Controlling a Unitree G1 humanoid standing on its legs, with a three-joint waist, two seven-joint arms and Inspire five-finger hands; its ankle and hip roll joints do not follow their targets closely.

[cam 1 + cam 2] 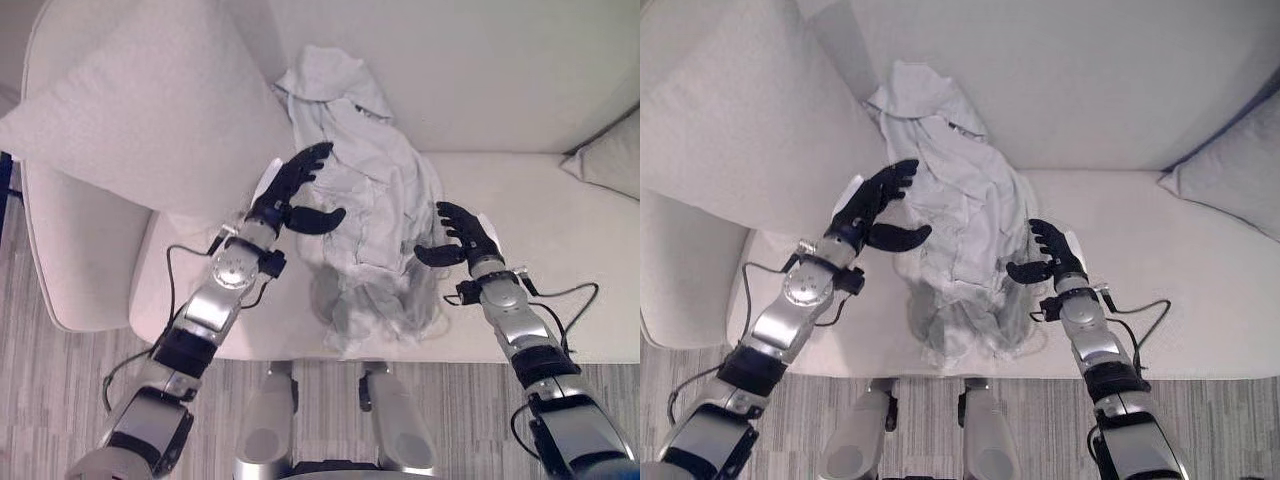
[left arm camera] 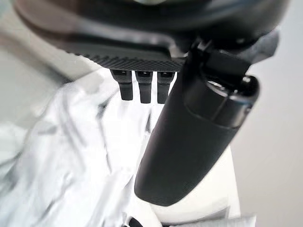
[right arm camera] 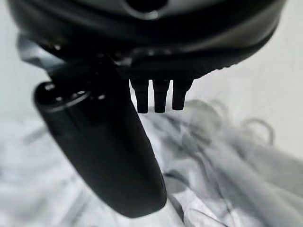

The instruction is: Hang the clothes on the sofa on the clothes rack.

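A crumpled pale grey-white garment [image 1: 368, 205] lies draped from the sofa's backrest down over the seat's front edge. My left hand [image 1: 291, 192] hovers at the garment's left side, fingers straight and thumb spread, holding nothing. On the opposite side, my right hand [image 1: 462, 235] is open too, its thumb pointing at the cloth, just beside the fabric. The garment [image 2: 61, 161] spreads below the left hand's fingers [image 2: 144, 87] in the left wrist view. Folds of the garment [image 3: 222, 165] lie under the right hand's fingers [image 3: 161, 97] in the right wrist view.
The white sofa [image 1: 560, 200] runs across the view. A large white cushion [image 1: 150, 110] leans at its left end, close to my left hand. Part of a grey cushion [image 1: 612, 155] sits at the right edge. Striped floor [image 1: 60, 390] lies in front.
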